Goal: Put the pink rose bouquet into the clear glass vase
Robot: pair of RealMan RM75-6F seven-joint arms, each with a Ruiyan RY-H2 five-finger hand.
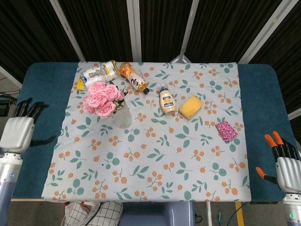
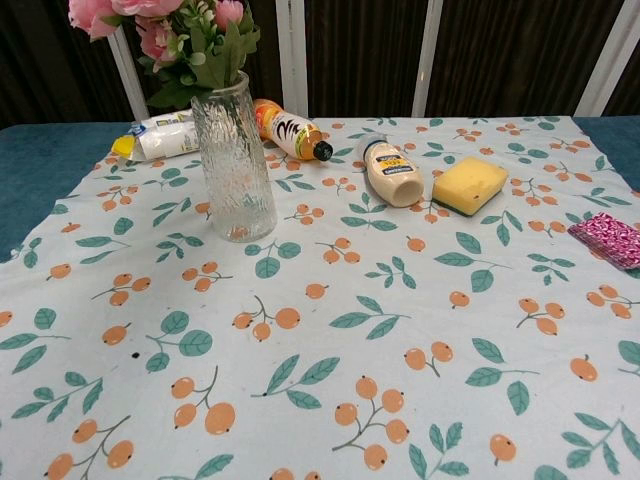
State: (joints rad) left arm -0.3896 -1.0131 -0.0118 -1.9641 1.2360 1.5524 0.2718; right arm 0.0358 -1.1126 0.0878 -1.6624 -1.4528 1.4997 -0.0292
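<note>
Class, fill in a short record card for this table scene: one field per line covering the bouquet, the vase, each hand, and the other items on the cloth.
bouquet: pink rose bouquet stands in the vase, held by neither hand
vase: clear glass vase upright on the floral tablecloth
left hand: left hand off the cloth's left edge, holds nothing
right hand: right hand at bottom right, holds nothing
other items: yellow sponge, mayonnaise bottle, pink scrubber
</note>
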